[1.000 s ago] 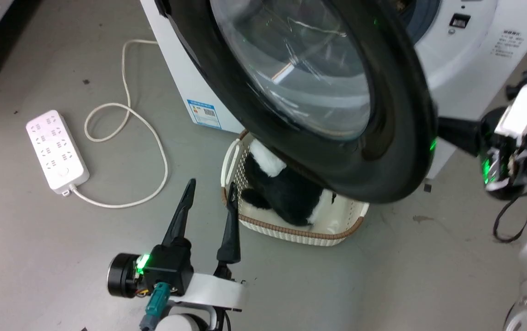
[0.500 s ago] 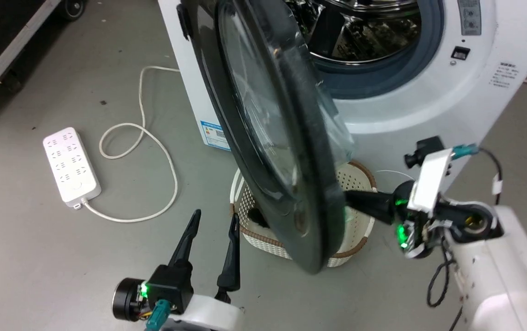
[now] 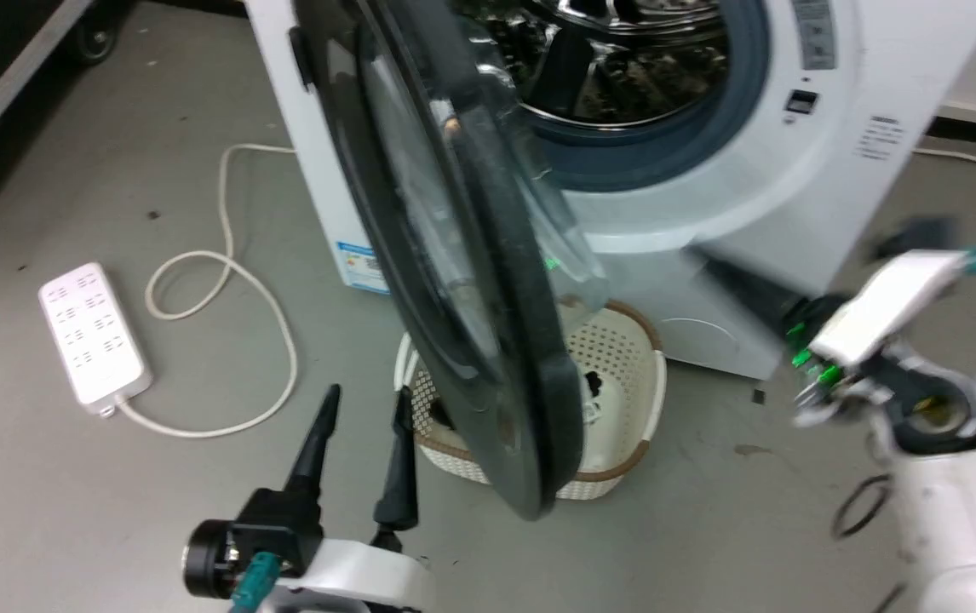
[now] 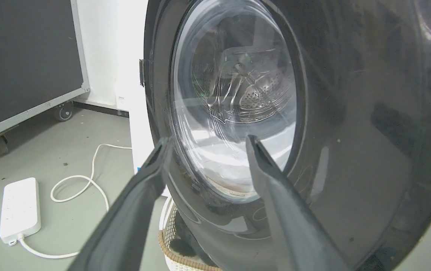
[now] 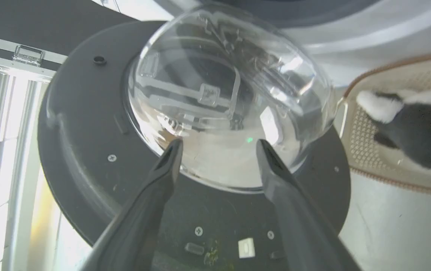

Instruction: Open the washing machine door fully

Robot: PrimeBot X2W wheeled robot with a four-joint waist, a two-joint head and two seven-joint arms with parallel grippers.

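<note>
While door (image 3: 531, 340) stands ajar, right claw (image 5: 219, 145) apart

Even indoor light, glare on washing machine door (image 4: 234, 113), head view blurred at rt

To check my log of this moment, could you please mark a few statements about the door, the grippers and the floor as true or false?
1. The washing machine door stands open, with the steel drum in sight. True.
2. The left gripper is shut on the door's rim. False: its fingers are spread and hold nothing, on the door's outer side.
3. A cream basket sits on the floor under the door. True.
4. The power strip lies to the right of the washing machine. False: in the head view it lies on the floor to the left.
5. The right gripper is open, pointing at the glass bowl on the door's inner side. True.
</note>
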